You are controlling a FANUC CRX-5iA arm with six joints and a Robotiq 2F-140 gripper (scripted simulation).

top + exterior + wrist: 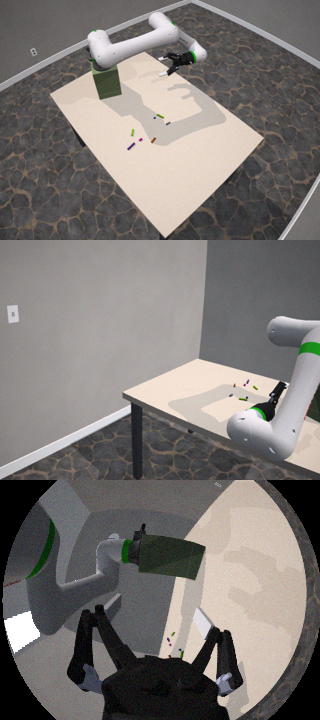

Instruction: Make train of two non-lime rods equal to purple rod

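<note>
The purple rod lies flat, with the magenta rod beside it, apart. The orange rod lies flat beyond the magenta one. The grey rod lies apart, near one lime rod. The small blue rod is close beside that lime rod, with a gap. Another lime rod lies near the purple and magenta rods. No rods touch. My gripper is wide open and empty, high above the table and away from the rods.
The arm's green pedestal stands at the back left of the table in the top view. The arm hides part of the table in the exterior view, and its shadow falls across some rods.
</note>
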